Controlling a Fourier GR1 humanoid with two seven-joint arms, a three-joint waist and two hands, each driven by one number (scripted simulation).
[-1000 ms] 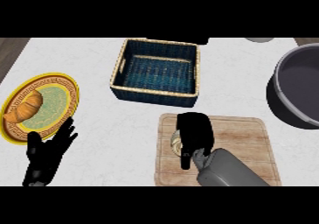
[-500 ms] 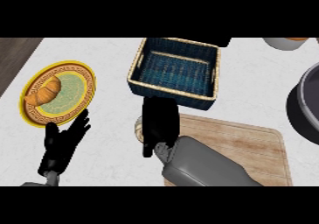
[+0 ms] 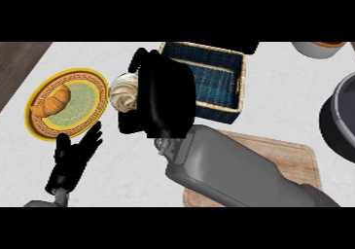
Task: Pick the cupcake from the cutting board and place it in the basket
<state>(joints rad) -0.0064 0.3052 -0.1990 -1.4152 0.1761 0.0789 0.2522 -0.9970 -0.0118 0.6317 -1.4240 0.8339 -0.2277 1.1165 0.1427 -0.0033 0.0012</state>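
- Okay, worktop (image 3: 280, 82): pale speckled surface, carries everything.
- Right forearm (image 3: 237, 170): grey, comes up from lower right, covers much of the cutting board.
- Dark pot (image 3: 345, 121): big, at right edge, cut off by the frame.
- Cutting board (image 3: 294, 155): light wood, lower right, partly under the forearm.
- Basket (image 3: 216, 73): dark blue woven, light rim, top centre; its left part is hidden behind the right robot hand.
- Right robot hand (image 3: 162, 97): black, raised at the basket's left edge, fingers curled round the cupcake.
- Plate (image 3: 44, 129): yellow patterned rim, green centre, left side.
- Left robot hand (image 3: 74, 158): black, lower left just below the plate, fingers spread and straight, holding nothing.
- Cupcake (image 3: 126, 92): white swirled top, peeks out at the left of the right robot hand, off the board, between plate and basket; cannot tell whether it is over the basket rim.
- Croissant (image 3: 54, 99): golden, lies on the plate.
- Small bowl (image 3: 320, 48): top right corner, orange inside, mostly cut off.
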